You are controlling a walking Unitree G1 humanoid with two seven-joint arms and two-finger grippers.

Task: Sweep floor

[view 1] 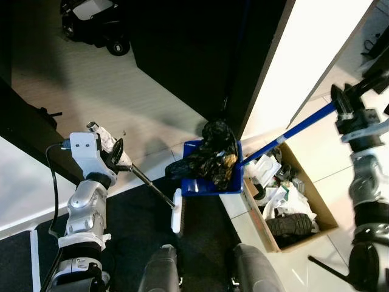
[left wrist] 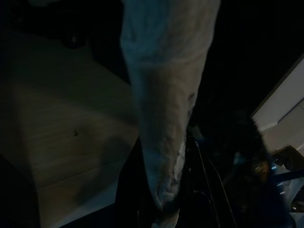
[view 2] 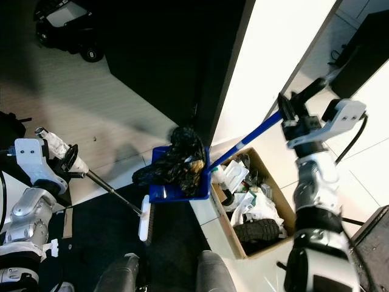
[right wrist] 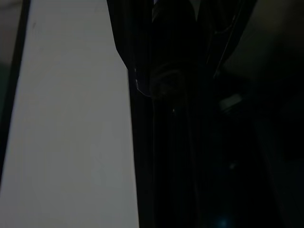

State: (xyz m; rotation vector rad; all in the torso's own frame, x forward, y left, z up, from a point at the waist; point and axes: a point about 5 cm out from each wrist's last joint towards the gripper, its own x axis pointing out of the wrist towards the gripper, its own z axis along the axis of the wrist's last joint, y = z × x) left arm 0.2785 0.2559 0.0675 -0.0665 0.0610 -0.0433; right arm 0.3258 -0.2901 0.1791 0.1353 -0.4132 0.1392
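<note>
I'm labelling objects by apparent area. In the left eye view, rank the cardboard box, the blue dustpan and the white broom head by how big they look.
1. cardboard box, largest.
2. blue dustpan, partly covered by the black bag.
3. white broom head, smallest.

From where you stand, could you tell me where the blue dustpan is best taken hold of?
Grip the blue dustpan by its long blue handle, well up the shaft, where the right gripper holds it. The pan itself is heaped with a black bag, and the cardboard box crowds its right side. Come from the right, jaws closing across the slanted shaft.
</note>
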